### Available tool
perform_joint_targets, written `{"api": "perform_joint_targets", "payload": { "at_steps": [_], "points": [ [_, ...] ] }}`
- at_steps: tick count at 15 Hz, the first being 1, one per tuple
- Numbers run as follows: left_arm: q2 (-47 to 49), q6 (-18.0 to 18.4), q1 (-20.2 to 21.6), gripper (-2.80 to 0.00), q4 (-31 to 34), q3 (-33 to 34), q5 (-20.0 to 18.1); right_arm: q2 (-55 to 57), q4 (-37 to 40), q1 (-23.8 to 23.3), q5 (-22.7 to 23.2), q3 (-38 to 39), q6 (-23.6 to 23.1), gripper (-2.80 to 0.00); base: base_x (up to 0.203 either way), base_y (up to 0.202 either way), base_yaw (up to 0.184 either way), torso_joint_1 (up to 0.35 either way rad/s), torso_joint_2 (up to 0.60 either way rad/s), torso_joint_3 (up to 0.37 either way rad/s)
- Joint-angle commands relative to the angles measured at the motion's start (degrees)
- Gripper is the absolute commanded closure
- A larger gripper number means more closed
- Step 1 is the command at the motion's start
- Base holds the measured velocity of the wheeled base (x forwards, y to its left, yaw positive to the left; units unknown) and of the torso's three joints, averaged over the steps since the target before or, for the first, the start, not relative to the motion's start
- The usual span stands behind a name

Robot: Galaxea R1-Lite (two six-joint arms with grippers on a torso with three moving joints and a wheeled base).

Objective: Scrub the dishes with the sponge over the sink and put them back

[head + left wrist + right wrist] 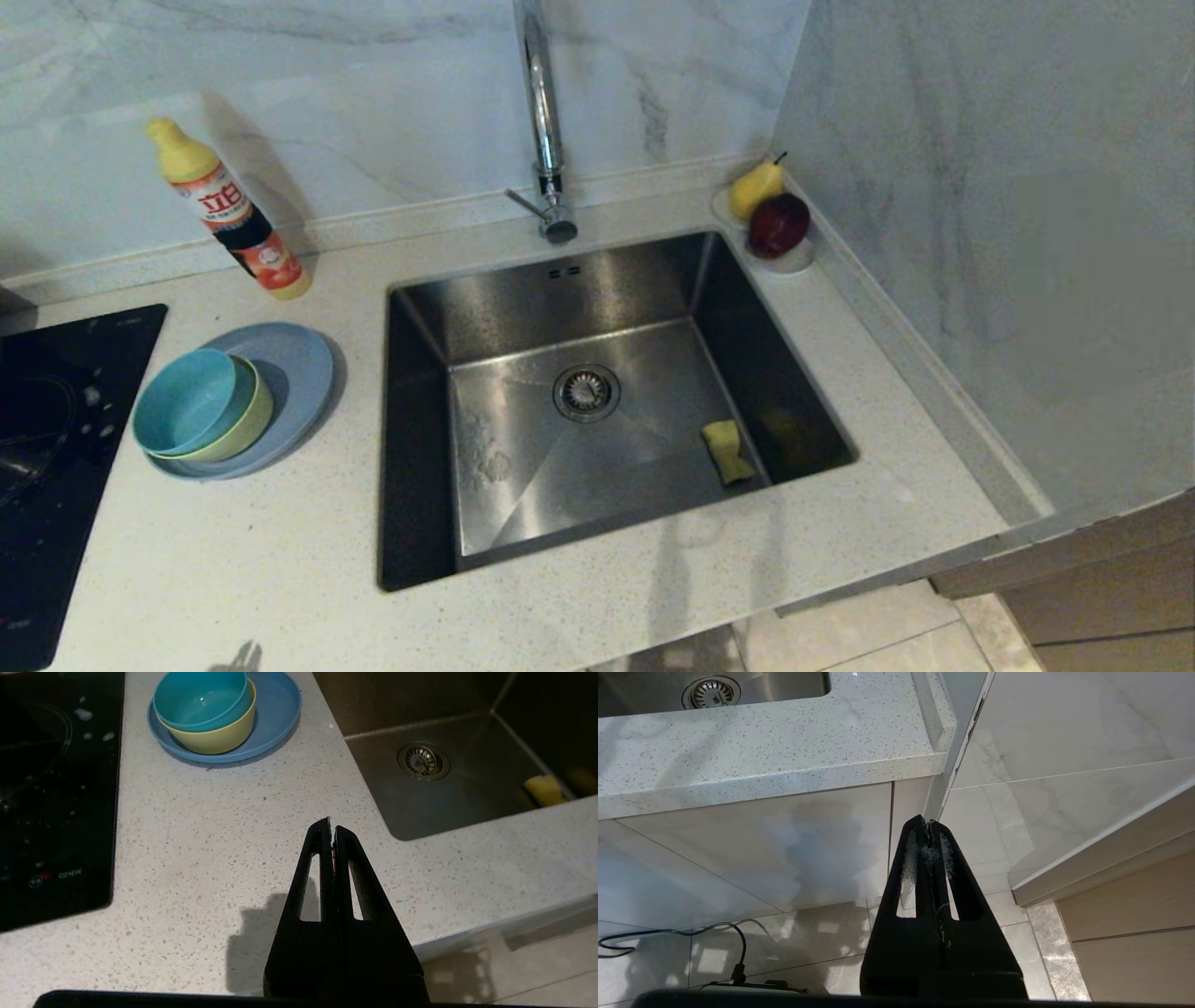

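A teal-blue bowl (pixel 184 400) sits nested in a yellow bowl (pixel 245 425), both on a grey-blue plate (pixel 297 371) on the counter left of the sink (pixel 523 308). The same stack appears in the left wrist view: teal bowl (pixel 201 700), yellow bowl (pixel 219 737), plate (pixel 275 714). The sponge (pixel 727 452), yellow side up, lies on the sink floor by the right wall, also visible as the sponge (pixel 544 789). My left gripper (pixel 331 828) is shut and empty over the counter's front part, well short of the dishes. My right gripper (pixel 927 822) is shut and empty, out past the counter's front edge. Neither arm shows in the head view.
A detergent bottle (pixel 229 212) leans at the back left. A black hob (pixel 56 439) fills the left edge. The chrome tap (pixel 543 121) rises behind the sink, whose drain (pixel 586 391) sits mid-floor. A white saucer (pixel 794 259) with a pear and apple stands at the back right by the wall.
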Motion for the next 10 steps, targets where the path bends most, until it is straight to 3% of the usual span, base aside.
{"api": "perform_joint_targets", "payload": {
  "at_steps": [1,10],
  "points": [
    [0.24,-0.24,0.00,0.00,-0.07,2.39,0.20,-0.19,0.00,0.04,0.06,0.05,-0.37,0.00,0.000,0.000,0.000,0.000,0.00,0.000],
    [0.24,-0.51,0.00,0.00,-0.11,2.39,0.33,-0.10,-0.27,0.04,0.06,0.05,0.84,0.00,0.000,0.000,0.000,0.000,0.00,0.000]
  ]
}}
